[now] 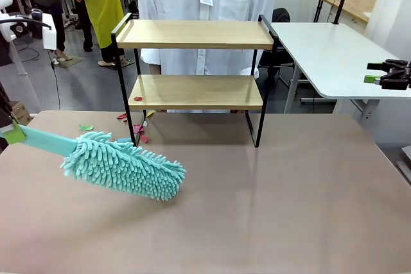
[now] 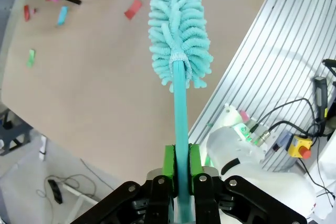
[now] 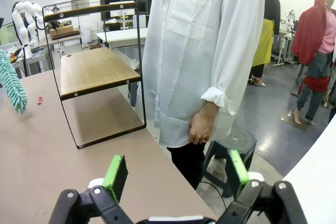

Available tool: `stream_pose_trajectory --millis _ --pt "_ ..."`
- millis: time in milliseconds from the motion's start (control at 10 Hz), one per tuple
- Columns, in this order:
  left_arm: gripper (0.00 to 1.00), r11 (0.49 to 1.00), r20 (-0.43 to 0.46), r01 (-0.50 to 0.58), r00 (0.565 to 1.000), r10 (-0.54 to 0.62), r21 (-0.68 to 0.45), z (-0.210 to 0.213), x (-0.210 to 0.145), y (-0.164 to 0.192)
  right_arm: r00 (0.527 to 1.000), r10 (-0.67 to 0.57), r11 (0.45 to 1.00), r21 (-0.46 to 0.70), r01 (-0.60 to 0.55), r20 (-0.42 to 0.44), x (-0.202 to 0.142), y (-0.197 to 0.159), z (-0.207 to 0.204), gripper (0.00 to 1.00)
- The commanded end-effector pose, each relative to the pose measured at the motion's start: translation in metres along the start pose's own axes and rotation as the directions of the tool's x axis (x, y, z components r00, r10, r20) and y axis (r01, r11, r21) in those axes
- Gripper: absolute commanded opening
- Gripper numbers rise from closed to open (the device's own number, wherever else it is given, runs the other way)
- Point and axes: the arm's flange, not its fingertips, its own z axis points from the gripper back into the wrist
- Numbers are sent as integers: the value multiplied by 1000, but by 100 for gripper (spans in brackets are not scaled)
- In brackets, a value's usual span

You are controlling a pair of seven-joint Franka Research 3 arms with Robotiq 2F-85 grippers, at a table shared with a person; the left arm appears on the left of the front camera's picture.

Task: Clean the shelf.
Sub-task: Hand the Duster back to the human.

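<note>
The shelf [image 1: 196, 62], two light wooden boards in a thin black frame, stands at the far middle of the beige table; it is also in the right wrist view [image 3: 94, 72]. A small red scrap [image 1: 137, 99] lies on its lower board. My left gripper [image 2: 181, 169] is shut on the teal handle of a fluffy turquoise duster [image 1: 125, 166], whose head rests low over the table, left of the shelf's front. The duster head [image 2: 178, 30] points away from me in the left wrist view. My right gripper [image 3: 176, 174] stands open at the table's right edge, nothing between its fingers.
Coloured paper scraps [image 1: 138, 126] lie on the table by the shelf's left leg, more scraps [image 2: 133, 9] in the left wrist view. A person in a white shirt [image 3: 205, 51] stands behind the shelf. A white table [image 1: 334, 56] stands to the right.
</note>
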Motion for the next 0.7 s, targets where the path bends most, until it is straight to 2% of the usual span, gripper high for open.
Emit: stream_pose_trajectory --millis 0,600 --pt "13 1000 15 -8 1000 8 12 -1 -2 0 1000 7 1000 -3 -7 -2 4 0 -2 100" --pt "13 1000 2 0 1000 0 1 1 0 0 1000 0 1000 0 0 0 0 0 0 100"
